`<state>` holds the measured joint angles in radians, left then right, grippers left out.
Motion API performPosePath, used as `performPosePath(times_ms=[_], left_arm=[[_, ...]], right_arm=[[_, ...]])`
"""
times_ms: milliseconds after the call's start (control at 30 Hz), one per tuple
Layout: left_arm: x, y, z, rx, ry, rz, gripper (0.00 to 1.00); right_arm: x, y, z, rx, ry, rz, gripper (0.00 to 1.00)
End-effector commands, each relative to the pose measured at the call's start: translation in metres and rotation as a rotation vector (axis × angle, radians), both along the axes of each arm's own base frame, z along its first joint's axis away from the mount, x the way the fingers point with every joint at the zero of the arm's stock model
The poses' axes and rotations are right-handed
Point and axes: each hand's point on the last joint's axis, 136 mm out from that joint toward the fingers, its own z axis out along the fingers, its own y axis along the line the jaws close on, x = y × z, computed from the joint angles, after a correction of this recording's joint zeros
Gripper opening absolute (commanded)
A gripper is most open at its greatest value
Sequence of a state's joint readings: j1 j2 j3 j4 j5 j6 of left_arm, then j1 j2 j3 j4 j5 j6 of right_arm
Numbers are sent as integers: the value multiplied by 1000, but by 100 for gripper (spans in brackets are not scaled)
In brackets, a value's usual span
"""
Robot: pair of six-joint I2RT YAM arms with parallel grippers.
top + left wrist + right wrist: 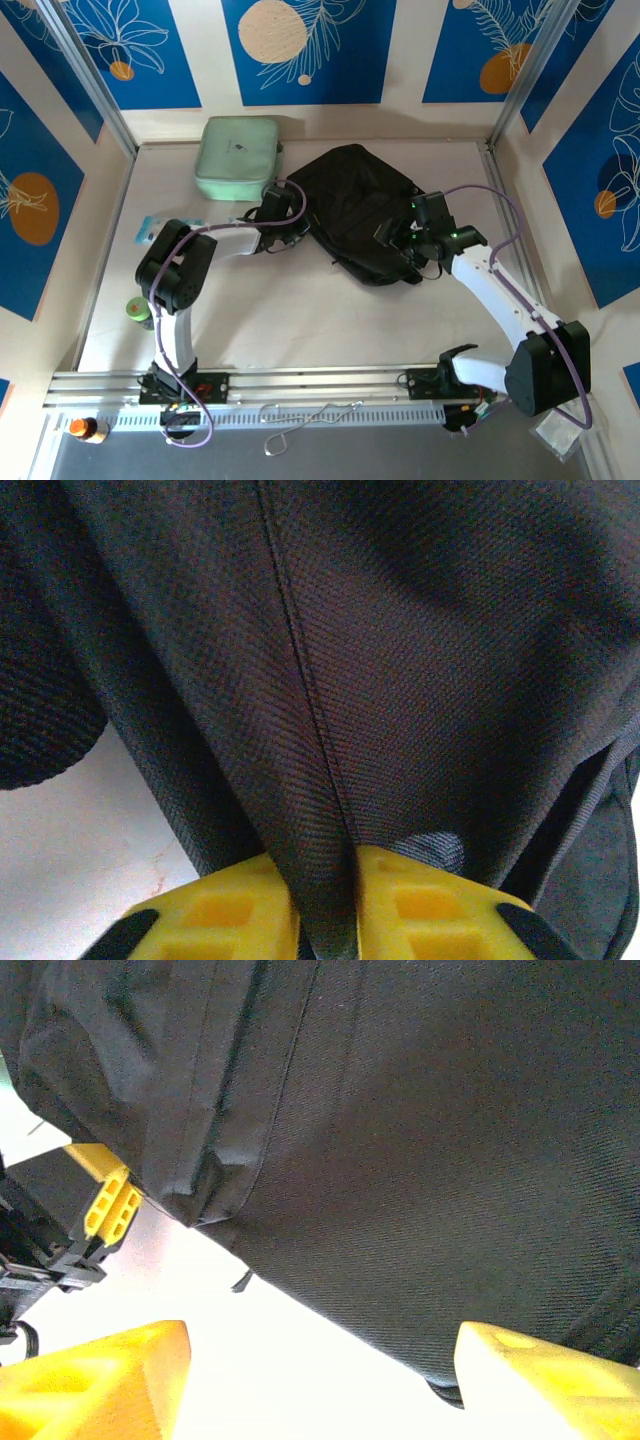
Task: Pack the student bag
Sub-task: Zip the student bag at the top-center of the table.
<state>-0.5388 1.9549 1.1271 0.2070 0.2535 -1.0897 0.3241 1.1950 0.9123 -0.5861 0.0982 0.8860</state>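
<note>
Mint green zip case [238, 157] just left and behind the left gripper [298, 222]. Pale blue packet [150, 228] well to its left. Small green item [137, 310] farther left, nearer.

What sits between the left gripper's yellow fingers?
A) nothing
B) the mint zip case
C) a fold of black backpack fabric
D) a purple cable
C: the left wrist view shows the left gripper pinching a seamed fold of the student bag.
</note>
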Motion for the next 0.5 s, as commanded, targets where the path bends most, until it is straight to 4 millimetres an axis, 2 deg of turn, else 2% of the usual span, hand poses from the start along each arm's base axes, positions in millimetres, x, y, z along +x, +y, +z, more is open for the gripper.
performPosePath(times_ms=[0, 67, 267, 467], left_arm=[[9, -12, 11, -39, -31, -27, 8], [11, -16, 20, -63, -59, -40, 0], [11, -28, 67, -172, -137, -78, 0], [4, -37, 108, -229, -206, -105, 0]], right_arm=[[-4, 13, -4, 36, 18, 15, 70], [-6, 22, -5, 46, 24, 26, 70], [-18, 43, -4, 104, -5, -32, 67], [-20, 67, -9, 154, 10, -37, 62]])
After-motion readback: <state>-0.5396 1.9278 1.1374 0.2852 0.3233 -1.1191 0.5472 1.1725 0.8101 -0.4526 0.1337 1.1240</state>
